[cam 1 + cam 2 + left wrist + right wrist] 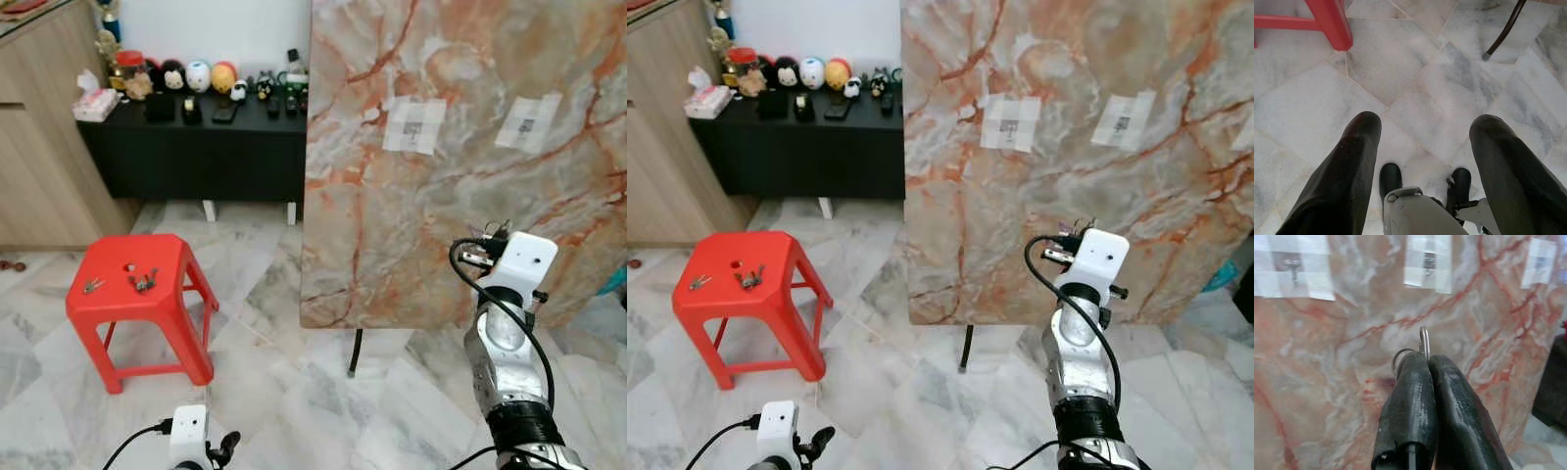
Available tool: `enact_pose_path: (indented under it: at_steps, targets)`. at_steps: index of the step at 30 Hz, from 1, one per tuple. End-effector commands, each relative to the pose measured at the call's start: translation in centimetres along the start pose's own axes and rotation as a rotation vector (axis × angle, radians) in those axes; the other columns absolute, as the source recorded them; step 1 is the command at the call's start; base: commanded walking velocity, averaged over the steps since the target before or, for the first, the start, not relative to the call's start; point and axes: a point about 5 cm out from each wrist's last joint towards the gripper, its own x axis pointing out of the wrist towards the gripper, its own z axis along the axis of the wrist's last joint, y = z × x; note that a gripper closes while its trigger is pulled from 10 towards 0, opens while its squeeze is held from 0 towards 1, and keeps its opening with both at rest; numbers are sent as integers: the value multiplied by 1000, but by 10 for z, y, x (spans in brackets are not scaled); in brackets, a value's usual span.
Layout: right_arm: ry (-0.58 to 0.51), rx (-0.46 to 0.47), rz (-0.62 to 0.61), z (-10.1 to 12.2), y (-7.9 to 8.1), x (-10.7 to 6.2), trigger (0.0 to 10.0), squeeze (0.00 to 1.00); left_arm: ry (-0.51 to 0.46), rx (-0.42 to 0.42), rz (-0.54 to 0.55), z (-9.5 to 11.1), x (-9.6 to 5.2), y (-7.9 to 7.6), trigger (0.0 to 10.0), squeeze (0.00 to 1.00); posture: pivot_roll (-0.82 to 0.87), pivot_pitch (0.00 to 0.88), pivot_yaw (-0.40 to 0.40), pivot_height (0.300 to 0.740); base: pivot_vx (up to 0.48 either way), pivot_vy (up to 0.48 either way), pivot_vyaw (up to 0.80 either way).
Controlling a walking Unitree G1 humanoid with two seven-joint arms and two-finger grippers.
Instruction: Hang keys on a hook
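Left eye view: red stool (137,284) beside marble panel (460,147).

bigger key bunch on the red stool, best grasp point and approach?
Take the key bunch from above. It lies flat on the red stool, so side entry gives the fingers nothing to close on. Close across the narrow cluster, not along it. The left gripper is open and low near the floor. Which part is ring or blade is too small to tell.
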Motion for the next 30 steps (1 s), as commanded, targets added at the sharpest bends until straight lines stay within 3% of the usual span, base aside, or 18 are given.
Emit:
enact_pose_path:
  at_steps: [1, 6, 12, 16, 30]
  targets:
    - [-52, -22, 11, 10, 2, 5, 10000, 0, 13, -2, 1, -2, 0, 0, 10000, 0, -2, 0, -90, 740, 0, 0, 0]
    - [-91, -121, 49, 13, 12, 4, 10000, 0, 5, -12, 5, -1, 0, 0, 10000, 0, 0, 0, -90, 740, 0, 0, 0]
    - [-77, -147, 27, 8, 11, 5, 10000, 0, 7, -18, 5, -1, 0, 0, 10000, 0, 8, 0, -95, 740, 0, 0, 0]
    - [-47, -84, 4, 5, 8, 5, 10000, 0, 7, -28, 0, -2, 0, -2, 10000, 0, 8, 0, -100, 740, 0, 0, 0]
    - [-58, -73, 43, 6, 13, 5, 10000, 0, -3, -27, -19, 1, 2, -6, 10000, 0, 10, 0, -105, 740, 0, 0, 0]
